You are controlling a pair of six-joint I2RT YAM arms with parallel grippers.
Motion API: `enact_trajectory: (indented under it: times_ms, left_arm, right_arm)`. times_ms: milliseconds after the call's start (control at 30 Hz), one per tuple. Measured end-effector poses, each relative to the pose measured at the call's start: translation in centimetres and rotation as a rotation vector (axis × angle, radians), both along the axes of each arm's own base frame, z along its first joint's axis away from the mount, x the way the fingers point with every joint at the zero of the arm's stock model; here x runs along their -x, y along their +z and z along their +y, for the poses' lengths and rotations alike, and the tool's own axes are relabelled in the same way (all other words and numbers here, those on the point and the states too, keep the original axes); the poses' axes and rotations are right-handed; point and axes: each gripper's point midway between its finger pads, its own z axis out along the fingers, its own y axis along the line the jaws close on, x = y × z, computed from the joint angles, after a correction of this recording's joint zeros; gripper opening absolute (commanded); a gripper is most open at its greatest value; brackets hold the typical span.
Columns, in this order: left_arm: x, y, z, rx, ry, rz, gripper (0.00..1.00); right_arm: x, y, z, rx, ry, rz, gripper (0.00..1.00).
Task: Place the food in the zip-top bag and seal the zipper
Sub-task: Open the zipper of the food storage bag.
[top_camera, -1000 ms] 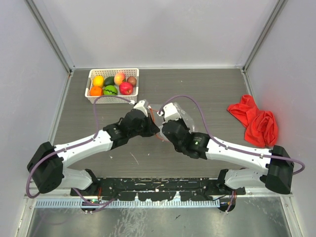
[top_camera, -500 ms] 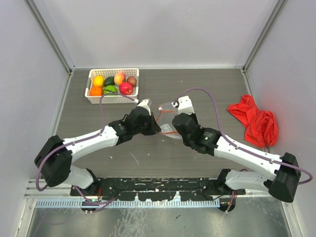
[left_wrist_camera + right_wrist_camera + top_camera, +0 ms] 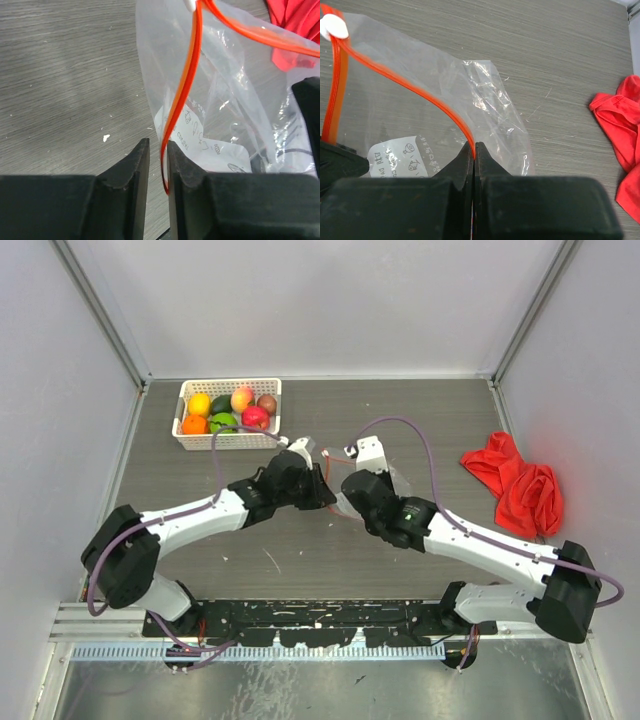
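Note:
The zip-top bag [image 3: 392, 480] lies mid-table between my two grippers, clear, with a printed label inside. It is empty in the left wrist view [image 3: 220, 100] and the right wrist view [image 3: 420, 115]. My right gripper [image 3: 474, 145] is shut on the orange-red zipper [image 3: 437, 101] of one lip; the white slider [image 3: 333, 26] sits at the far end. My left gripper [image 3: 158, 145] stands narrowly open, with the other zipper lip [image 3: 185, 85] running between its jaws against the right finger. In the top view the left gripper [image 3: 320, 492] and right gripper [image 3: 345, 502] nearly touch. The food [image 3: 228, 410] sits in the basket.
The white lattice basket [image 3: 230, 441] stands at the back left of the table. A crumpled red cloth [image 3: 520, 490] lies at the right edge and also shows in the right wrist view [image 3: 620, 125]. Grey walls enclose the table on three sides.
Both grippers have shifted a little to the right. The right gripper swung out right half a second ago, spreading the bag's mouth, and has come back close to the left one.

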Motion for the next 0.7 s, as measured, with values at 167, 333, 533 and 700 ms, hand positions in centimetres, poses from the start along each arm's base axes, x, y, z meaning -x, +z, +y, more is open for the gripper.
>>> enact_trajectory:
  times_ms: [167,333,533,700]
  left_arm:
    - [-1.1,1.1,0.5,0.045,0.036,-0.007,0.4]
    - [-1.9,2.9,1.6,0.092,0.071,-0.029,0.51]
    - [-2.6,4.4,3.5,0.13,0.117,-0.048,0.59]
    - [-4.9,4.7,7.2,0.095,0.196,-0.063,0.65]
  right_arm:
    - [-0.2,-0.5,0.3,-0.01,-0.01,0.007,0.0]
    - [-0.4,-1.1,0.6,-0.014,-0.017,0.014,0.0]
    - [-0.6,-1.8,0.9,0.0,-0.019,0.025,0.0]
    - [-0.6,-1.9,0.9,0.002,-0.021,0.025,0.0]
